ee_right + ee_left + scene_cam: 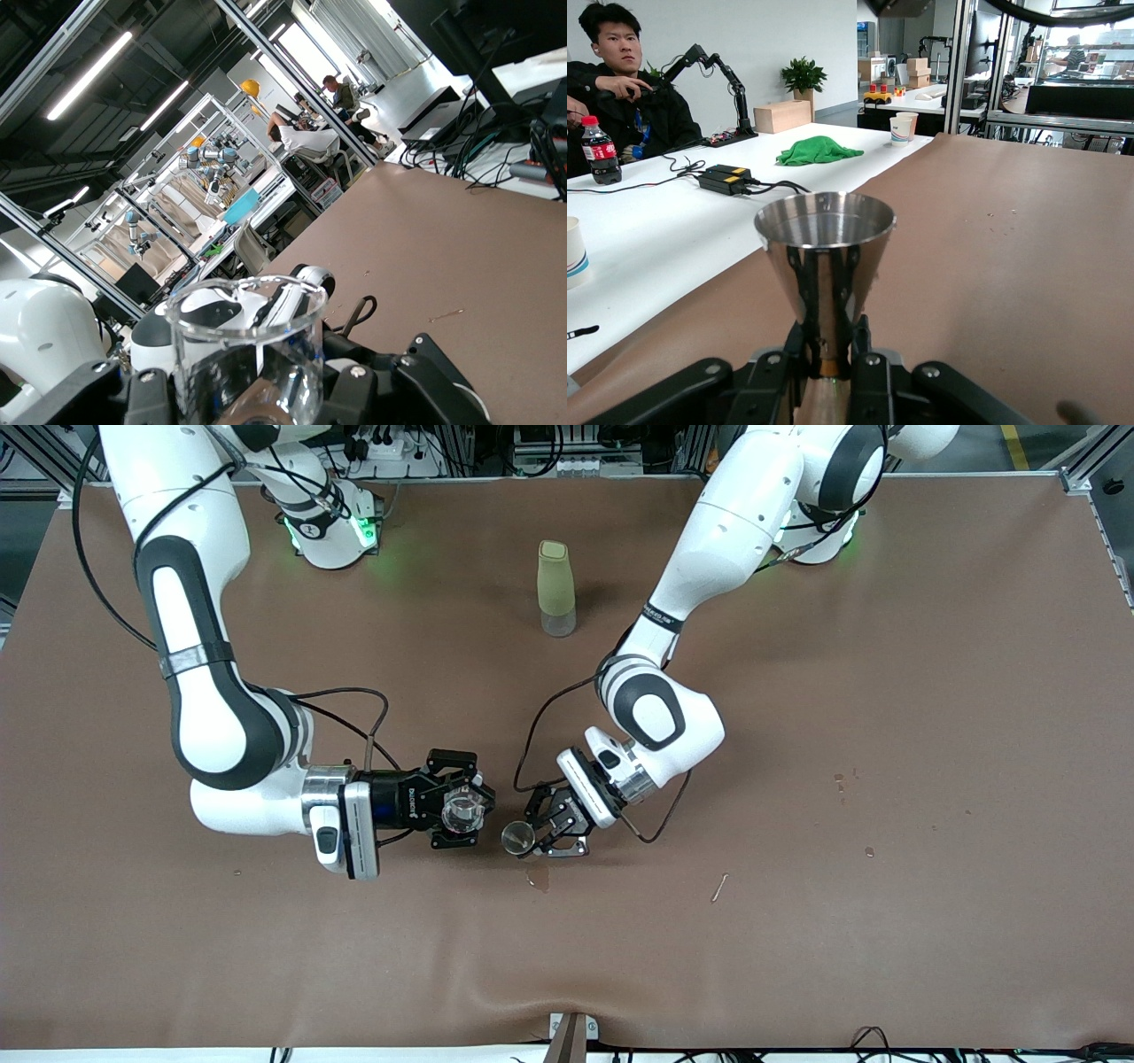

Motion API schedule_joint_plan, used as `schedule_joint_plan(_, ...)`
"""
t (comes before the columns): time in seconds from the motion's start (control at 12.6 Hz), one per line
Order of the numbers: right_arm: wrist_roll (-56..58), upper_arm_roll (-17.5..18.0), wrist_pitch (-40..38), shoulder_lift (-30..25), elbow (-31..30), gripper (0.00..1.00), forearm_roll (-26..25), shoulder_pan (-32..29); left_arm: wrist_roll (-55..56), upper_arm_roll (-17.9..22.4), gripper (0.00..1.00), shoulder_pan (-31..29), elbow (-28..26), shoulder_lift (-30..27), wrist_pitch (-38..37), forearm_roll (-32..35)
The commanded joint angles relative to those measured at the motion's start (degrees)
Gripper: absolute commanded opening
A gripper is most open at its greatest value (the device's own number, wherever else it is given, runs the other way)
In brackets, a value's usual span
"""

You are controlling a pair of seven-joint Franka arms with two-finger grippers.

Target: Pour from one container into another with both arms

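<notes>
Pinching an upright steel jigger (518,838), the left tool (542,834) faces the right tool (463,812), gripping a tilted glass (462,811).

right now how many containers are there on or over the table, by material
metal: 1, the steel cup in the left gripper
clear glass: 1, the glass beaker in the right gripper
green-sleeved: 1, the bottle standing near the arm bases
total: 3

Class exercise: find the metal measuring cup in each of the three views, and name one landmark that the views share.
Front view: metal cup in the left gripper, beside the right gripper's clear glass.
Left wrist view: centre, above the fingers.
Right wrist view: not visible.
Shared landmark: brown table cover.
</notes>
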State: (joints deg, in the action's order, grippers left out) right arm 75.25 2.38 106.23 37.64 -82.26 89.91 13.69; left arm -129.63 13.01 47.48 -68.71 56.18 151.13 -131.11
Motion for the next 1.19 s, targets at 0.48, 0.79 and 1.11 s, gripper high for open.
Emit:
schedule_joint_plan(0.48, -14.86, -0.45, 0.03, -1.25, -1.94, 0.0, 0.61, 3.01, -5.29, 1.14, 0.0, 2.09, 2.0, 1.47, 1.1, -10.4)
schedule_joint_plan(0.79, -23.02, -0.45, -0.23, -1.08, -2.29, 0.0, 0.7, 3.01, -5.29, 1.14, 0.0, 2.26, 1.91, 1.83, 1.1, -10.48)
schedule_joint_plan(1.11, -28.04, -0.45, -0.14, -1.08, -2.11, 0.0, 1.4, 3.27, -6.16, 1.14, 0.0, 2.79, 1.91, 2.0, 1.1, -12.58)
